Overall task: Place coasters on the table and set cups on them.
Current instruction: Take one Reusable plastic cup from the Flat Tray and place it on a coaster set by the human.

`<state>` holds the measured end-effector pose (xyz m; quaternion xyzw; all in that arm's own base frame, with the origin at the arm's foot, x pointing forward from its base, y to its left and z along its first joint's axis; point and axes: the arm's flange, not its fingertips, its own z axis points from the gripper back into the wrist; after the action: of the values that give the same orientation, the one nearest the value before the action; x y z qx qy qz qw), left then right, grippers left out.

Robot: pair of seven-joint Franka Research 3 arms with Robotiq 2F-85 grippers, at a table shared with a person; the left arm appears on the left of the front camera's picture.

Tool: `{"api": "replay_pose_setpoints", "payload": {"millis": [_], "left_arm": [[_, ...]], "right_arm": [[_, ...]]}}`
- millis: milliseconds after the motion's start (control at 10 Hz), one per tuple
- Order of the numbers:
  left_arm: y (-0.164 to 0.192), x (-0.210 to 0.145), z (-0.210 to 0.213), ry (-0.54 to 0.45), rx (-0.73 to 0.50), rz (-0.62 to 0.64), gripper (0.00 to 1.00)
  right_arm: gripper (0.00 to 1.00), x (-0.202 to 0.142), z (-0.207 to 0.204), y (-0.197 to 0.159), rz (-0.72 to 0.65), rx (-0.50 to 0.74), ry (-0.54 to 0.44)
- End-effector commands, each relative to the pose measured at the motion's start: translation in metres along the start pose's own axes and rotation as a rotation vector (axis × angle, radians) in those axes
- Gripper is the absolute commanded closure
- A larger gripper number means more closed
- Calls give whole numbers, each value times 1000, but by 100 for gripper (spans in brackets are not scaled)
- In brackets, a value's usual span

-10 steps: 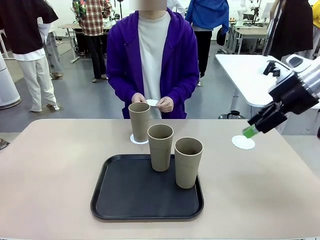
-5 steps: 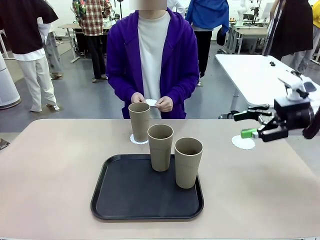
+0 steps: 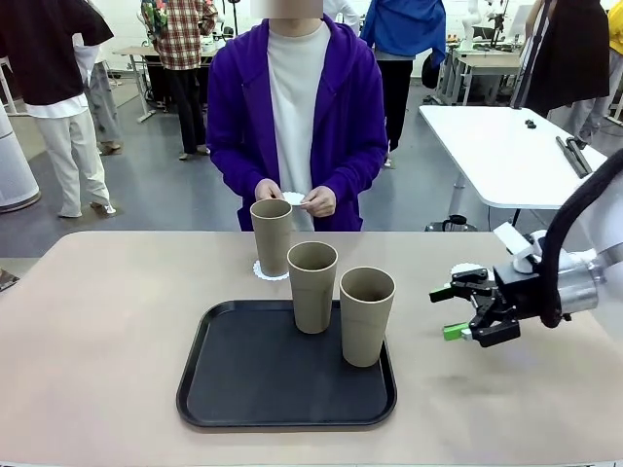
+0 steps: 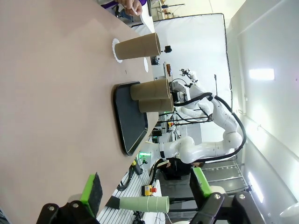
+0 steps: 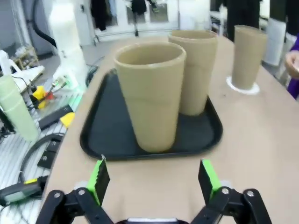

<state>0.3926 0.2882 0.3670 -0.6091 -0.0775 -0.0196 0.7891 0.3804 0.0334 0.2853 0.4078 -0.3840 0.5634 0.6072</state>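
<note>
One tan cup (image 3: 271,236) stands on a white coaster (image 3: 270,271) at the far middle of the beige table (image 3: 97,341). Two more cups (image 3: 312,286) (image 3: 366,315) stand on the black tray (image 3: 243,379). A second coaster (image 3: 467,269) lies at the right, partly behind my right gripper (image 3: 465,311). That gripper is open, level with the table, and points left at the nearer tray cup (image 5: 150,95), a short way off (image 5: 154,179). The person's hands hold a third coaster (image 3: 295,199). My left gripper (image 4: 145,186) is open and holds nothing, far from the cups (image 4: 138,45).
The tray (image 5: 100,126) sits in the middle near the front edge. A white table (image 3: 506,146) stands behind at the right. The person stands at the far side. Bare tabletop lies left of the tray.
My right arm has swung down and left from above the right coaster to table height beside the tray, its gripper turned toward the cups. Cups, coasters and the person's hands have stayed put.
</note>
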Motion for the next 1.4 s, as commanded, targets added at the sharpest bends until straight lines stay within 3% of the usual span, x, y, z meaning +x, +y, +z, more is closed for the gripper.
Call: {"api": "replay_pose_setpoints", "payload": {"millis": [0, 200, 300, 800, 900, 1300], "left_arm": [[-2, 0, 2, -3, 4, 3, 0], [-2, 0, 2, -3, 4, 3, 0], [-2, 0, 2, -3, 4, 3, 0], [-2, 0, 2, -3, 4, 3, 0], [-2, 0, 2, -3, 4, 3, 0], [-2, 0, 2, -3, 4, 3, 0]], "right_arm": [[0, 9, -15, 21, -11, -32, 37], [0, 11, -17, 24, -19, -1, 46], [0, 3, -11, -3, 5, -11, 43], [0, 2, -10, -3, 1, -12, 48], [0, 2, -15, -6, 11, -10, -20], [0, 1, -40, -19, -58, 1, -46]]}}
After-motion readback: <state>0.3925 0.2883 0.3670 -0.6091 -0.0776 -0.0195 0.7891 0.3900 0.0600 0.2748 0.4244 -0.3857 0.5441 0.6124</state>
